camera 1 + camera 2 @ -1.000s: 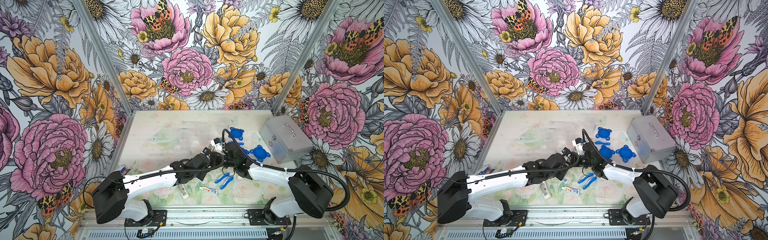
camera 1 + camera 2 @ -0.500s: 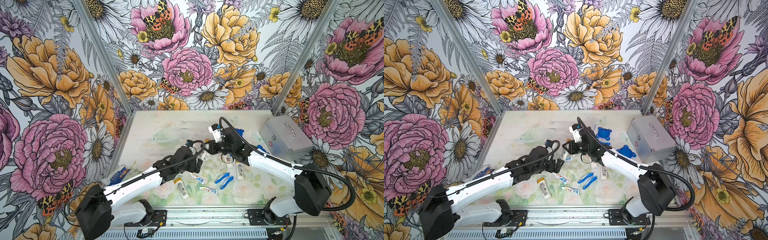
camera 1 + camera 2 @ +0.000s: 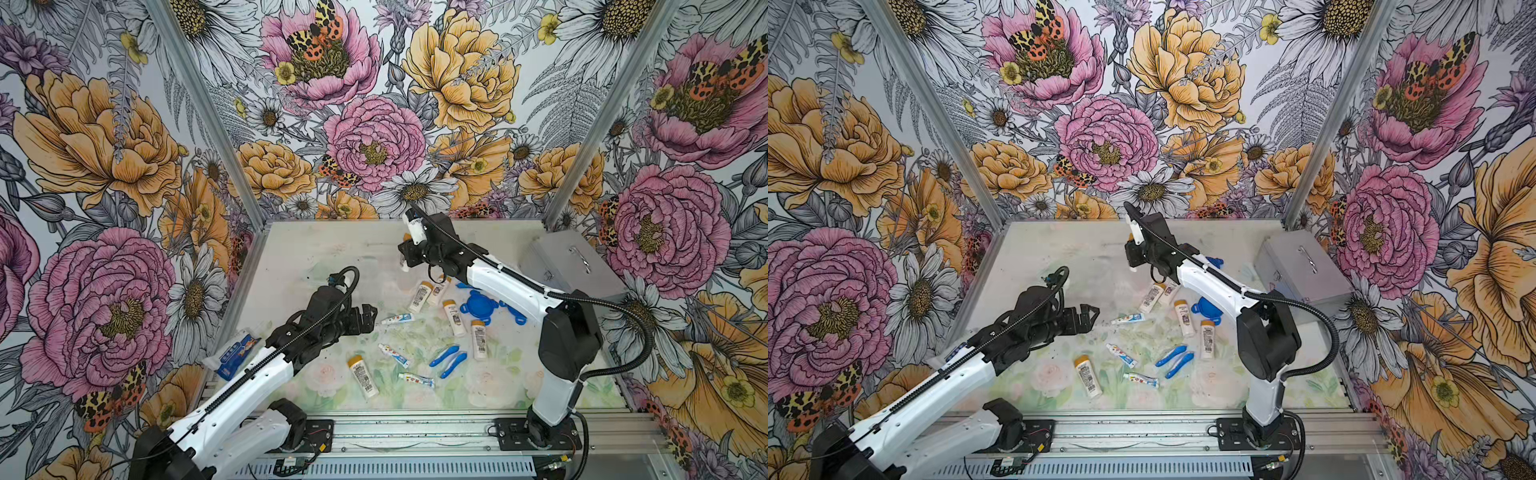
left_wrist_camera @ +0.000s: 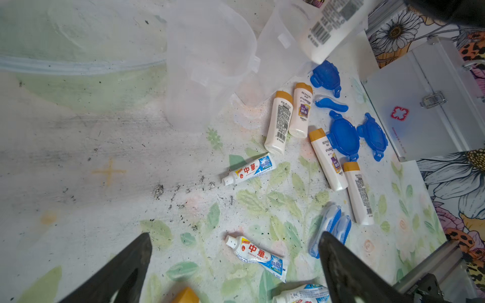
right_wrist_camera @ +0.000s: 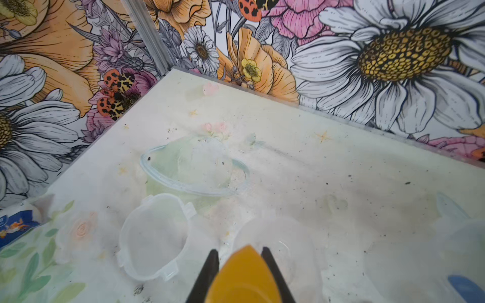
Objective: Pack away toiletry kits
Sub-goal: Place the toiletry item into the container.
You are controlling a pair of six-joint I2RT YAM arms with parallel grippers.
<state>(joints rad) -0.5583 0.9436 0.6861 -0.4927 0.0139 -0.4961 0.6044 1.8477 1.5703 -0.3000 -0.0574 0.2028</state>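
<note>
Flowered wallpaper rises on three sides of a pale, leaf-printed tabletop [image 3: 332,257]. In both top views the kits lie unpacked over its near-right part: small white bottles with orange caps [image 3: 455,318], little white-and-blue toothpaste tubes [image 3: 397,319], two blue toothbrushes [image 3: 446,357] side by side and round blue four-tab lids [image 3: 481,305], with a closed silver metal case [image 3: 577,266] against the right wall. The right gripper [image 3: 404,254] is raised over the middle of the table, pinched narrowly round one more white orange-capped bottle [image 3: 403,264], cap up and base down, which looks like the pose for dropping it into a container. The left gripper [image 3: 370,318] hangs empty beside the clutter, jaws spread wide, probably keeping clear while readying for the next piece. From the left wrist, those wide black fingers [image 4: 141,251] frame a toothpaste tube lying flat. Beyond it stand two clear plastic cups [image 4: 204,65], mouths up and close together, and the held bottle's barcoded base hangs at the rim of the one nearer the lids. From the right wrist, the orange cap fills the gap between the closed-in fingers, and below it is the round mouth of a clear cup. The bottle therefore seems lined up over it, though how high I cannot tell. The neighbouring cup with its clip tabs sits just beside, empty.
</note>
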